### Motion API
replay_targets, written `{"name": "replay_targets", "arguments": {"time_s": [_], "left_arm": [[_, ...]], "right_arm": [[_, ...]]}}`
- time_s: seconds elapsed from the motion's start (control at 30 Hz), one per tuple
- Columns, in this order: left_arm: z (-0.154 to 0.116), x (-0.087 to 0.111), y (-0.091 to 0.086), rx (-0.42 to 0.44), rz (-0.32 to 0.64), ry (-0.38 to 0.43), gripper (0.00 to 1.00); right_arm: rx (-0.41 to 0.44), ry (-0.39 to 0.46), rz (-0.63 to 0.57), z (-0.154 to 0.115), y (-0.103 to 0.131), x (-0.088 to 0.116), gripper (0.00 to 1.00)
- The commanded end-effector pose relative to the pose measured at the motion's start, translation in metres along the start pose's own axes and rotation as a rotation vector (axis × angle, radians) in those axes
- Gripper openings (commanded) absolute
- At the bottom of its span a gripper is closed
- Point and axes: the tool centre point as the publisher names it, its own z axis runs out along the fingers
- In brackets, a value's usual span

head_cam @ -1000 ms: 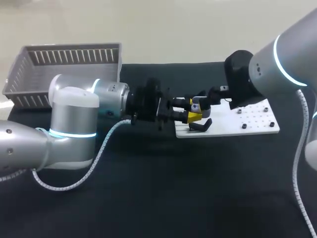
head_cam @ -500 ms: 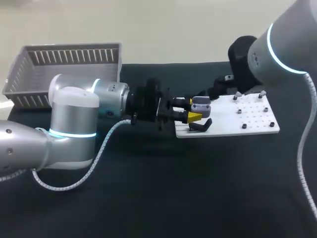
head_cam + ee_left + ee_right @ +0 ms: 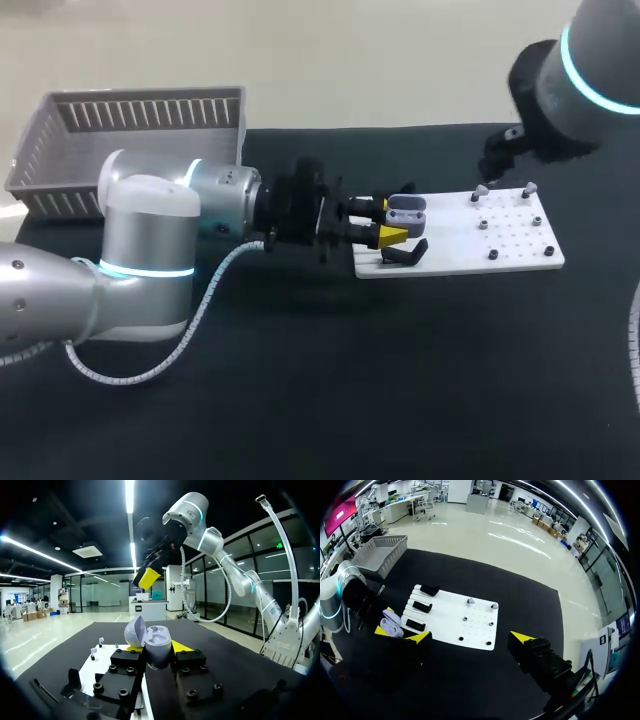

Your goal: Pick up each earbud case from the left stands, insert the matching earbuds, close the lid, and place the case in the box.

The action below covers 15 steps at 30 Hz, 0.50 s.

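Observation:
A pale lilac earbud case (image 3: 405, 211) hangs just above the left end of the white board (image 3: 500, 245), lid swung up. My left gripper (image 3: 387, 221) is shut on its base. In the left wrist view the open case (image 3: 150, 641) sits between the yellow fingertips (image 3: 183, 647); what is inside is unclear. Two white earbuds (image 3: 480, 193) (image 3: 530, 187) stand on the board's far edge. My right gripper (image 3: 470, 639) hangs open high over the board's right part, well apart from the case (image 3: 391, 623). A black stand (image 3: 405, 255) lies below the case.
A grey slatted basket (image 3: 130, 140) stands at the table's back left, behind my left arm. Three black stands (image 3: 421, 606) line the board's left end, and small screws dot its right part. Black cloth covers the table (image 3: 400, 380).
My right arm has lifted away from the case and pulled back up to the right, still open. The left gripper and case have stayed put.

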Motion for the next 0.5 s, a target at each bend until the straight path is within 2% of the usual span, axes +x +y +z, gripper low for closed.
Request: {"name": "replay_targets", "arguments": {"time_s": [0.03,0.2,0.5], "left_arm": [[0.000,0.001,-0.001,-0.004,0.002,-0.001,0.00],[0.000,0.001,-0.001,-0.004,0.002,-0.001,0.00],[0.000,0.001,-0.001,-0.004,0.002,-0.001,0.00]], "right_arm": [[-0.059,0.055,-0.032,0.016,-0.017,-0.011,1.00],[-0.031,0.100,-0.117,0.036,-0.029,-0.017,1.00],[-0.027,0.126,-0.221,0.076,-0.041,-0.017,1.00]]}}
